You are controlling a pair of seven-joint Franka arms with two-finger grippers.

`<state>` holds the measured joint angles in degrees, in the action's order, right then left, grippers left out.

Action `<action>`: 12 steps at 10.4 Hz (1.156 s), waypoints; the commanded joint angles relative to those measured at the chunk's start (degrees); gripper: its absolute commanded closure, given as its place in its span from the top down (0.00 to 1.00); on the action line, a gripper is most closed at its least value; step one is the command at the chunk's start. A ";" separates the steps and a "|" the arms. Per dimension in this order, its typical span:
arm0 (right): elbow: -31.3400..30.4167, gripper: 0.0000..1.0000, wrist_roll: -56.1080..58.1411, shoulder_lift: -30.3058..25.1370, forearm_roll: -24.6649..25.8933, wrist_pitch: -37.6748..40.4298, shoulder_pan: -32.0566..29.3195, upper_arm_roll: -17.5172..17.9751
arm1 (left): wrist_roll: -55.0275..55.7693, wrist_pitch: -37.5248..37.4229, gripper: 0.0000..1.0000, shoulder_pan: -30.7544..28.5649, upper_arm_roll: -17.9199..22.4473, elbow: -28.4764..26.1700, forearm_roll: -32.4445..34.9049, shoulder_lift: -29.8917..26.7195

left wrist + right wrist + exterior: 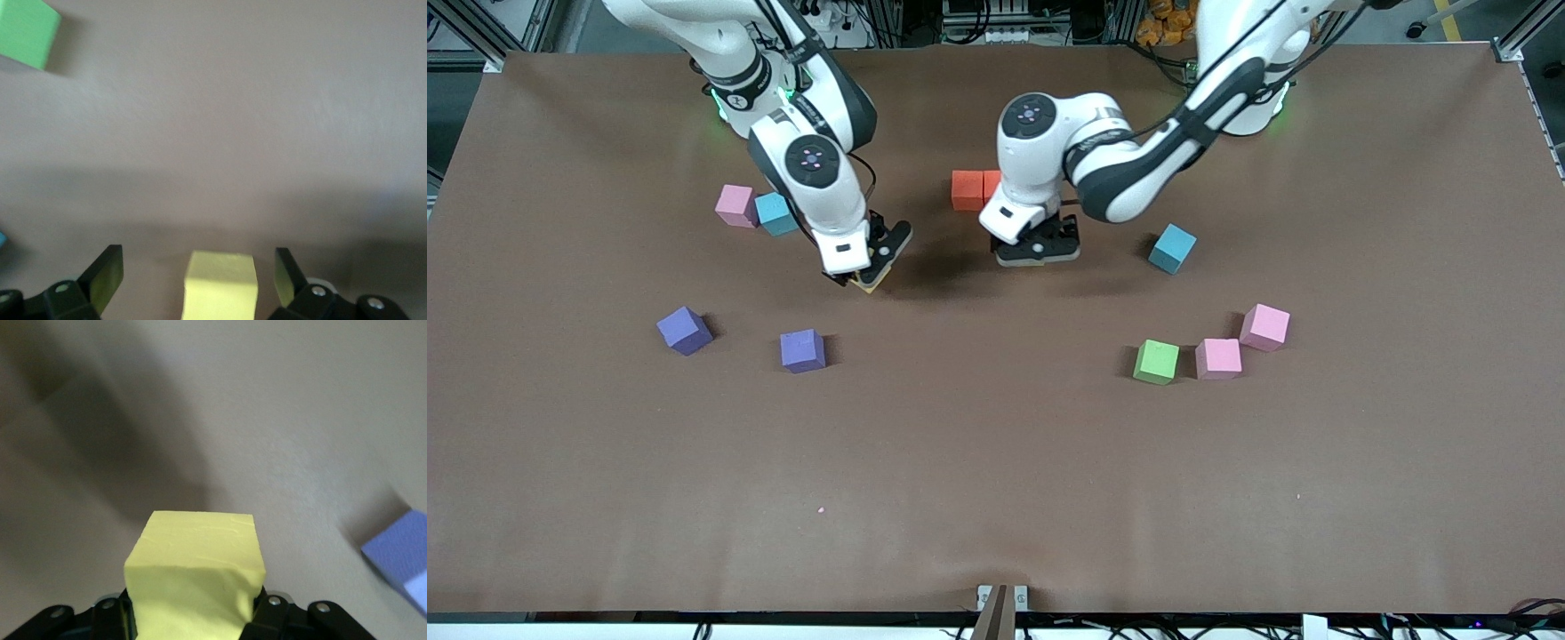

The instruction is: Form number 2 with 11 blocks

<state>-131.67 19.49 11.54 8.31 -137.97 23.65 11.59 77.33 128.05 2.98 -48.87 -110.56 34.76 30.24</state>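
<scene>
Above the middle of the brown tabletop (996, 462), the left claw (1037, 252) hangs raised with its black fingers (107, 277) spread wide, and a small matte yellow cube (221, 285) rests below them, touched by neither one. That cube is let go, sitting on the cloth just nearer the front camera than a matte orange cube (966, 190) and a red cube (992, 186) that stand side by side, touching, near the robots' bases. Those two and the let-go yellow cube are all that shows of the number 2 so far.

Over toward the right arm's end, the right claw (869, 269) hangs above bare cloth, clamped tight on a second yellow foam cube (195, 570), squeezing its sides in.

Scattered around: a pink cube (736, 205) touching a light-blue cube (775, 213) beside the right arm. Nearer the front camera sit two purple cubes (685, 330), the second (802, 350) a little apart from the first. Toward the left arm's end, another light-blue cube (1172, 248) stands tilted on its own. Nearer the camera than that, a green cube (1156, 362) lies just beside a pink one (1218, 358), with one more pink cube (1265, 326) at its corner.
</scene>
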 commanded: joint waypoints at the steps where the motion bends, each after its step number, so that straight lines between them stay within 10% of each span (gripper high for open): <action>1: 3.69 0.41 0.56 3.38 2.68 0.33 2.70 -0.16 | 0.72 -0.52 1.00 -11.20 -5.17 -0.97 0.40 -1.23; 12: 18.29 0.41 -0.95 15.79 10.32 0.86 17.30 -0.52 | -13.24 -7.91 1.00 -33.47 -7.99 3.24 0.49 -1.50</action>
<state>-114.85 17.81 26.57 17.04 -138.00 39.74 11.49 66.17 121.11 -29.31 -56.13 -107.62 34.76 29.30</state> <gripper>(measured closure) 0.405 0.000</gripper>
